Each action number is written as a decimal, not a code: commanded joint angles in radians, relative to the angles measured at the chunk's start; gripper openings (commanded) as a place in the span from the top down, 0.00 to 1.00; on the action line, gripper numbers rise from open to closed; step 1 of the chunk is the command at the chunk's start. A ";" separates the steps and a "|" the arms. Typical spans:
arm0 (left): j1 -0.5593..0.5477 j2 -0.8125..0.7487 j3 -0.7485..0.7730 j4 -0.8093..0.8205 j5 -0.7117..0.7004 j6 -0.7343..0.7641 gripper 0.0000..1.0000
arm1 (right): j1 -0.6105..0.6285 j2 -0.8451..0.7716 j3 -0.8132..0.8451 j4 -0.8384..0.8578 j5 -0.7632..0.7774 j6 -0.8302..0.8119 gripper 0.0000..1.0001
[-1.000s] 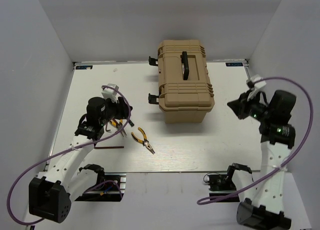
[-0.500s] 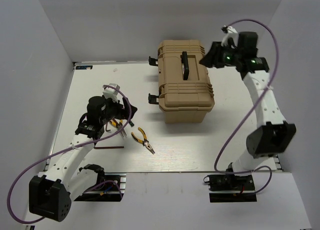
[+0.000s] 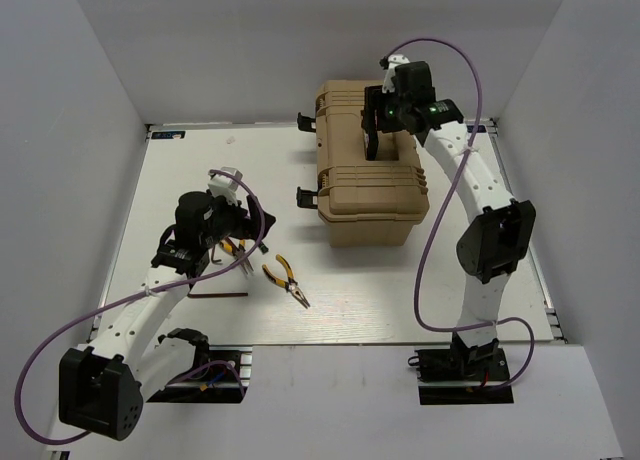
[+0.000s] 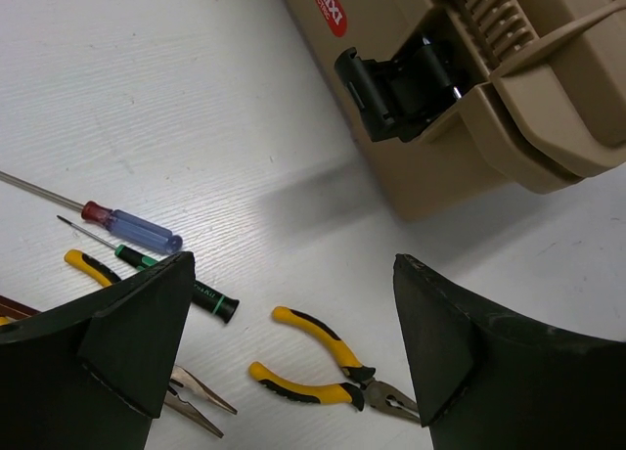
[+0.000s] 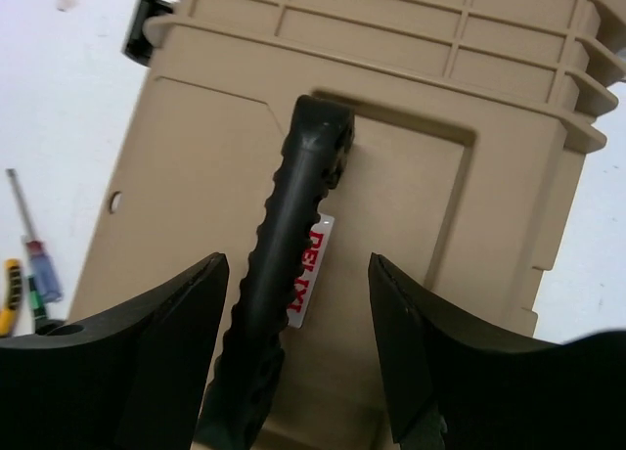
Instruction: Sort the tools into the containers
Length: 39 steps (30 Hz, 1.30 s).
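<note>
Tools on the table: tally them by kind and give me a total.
Pliers: 2, yellow-handled pliers in the open, second pliers partly hidden
Screwdrivers: 2, blue-handled screwdriver, green-and-black screwdriver
Hex keys: 1, L-shaped hex key by the second pliers
Unclear kind: 1, dark strip
Total: 6

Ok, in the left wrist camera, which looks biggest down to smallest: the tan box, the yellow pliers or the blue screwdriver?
1. toolbox, biggest by far, though cut off at the edge.
2 and 3. yellow pliers and blue screwdriver look about equally long; too close to rank.
</note>
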 commanded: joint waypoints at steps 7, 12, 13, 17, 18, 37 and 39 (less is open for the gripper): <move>0.004 -0.006 0.034 0.013 0.048 0.012 0.08 | 0.100 0.036 0.040 0.037 0.285 -0.109 0.34; 0.004 -0.015 0.034 0.013 0.048 0.012 0.08 | 0.140 0.051 0.025 0.071 0.376 -0.126 0.47; 0.004 -0.015 0.034 0.013 0.048 0.012 0.08 | 0.144 0.048 0.023 0.071 0.380 -0.124 0.51; 0.004 -0.015 0.034 0.013 0.048 0.012 0.08 | 0.149 0.050 0.023 0.074 0.391 -0.126 0.86; 0.004 -0.015 0.034 0.013 0.048 0.012 0.08 | 0.151 0.048 0.026 0.071 0.394 -0.124 0.92; 0.004 0.031 0.033 0.034 0.057 -0.021 0.10 | 0.123 -0.087 0.172 -0.025 0.227 0.175 1.00; 0.004 0.066 0.058 0.034 0.066 -0.031 0.10 | 0.118 -0.099 0.181 -0.033 0.216 0.229 1.00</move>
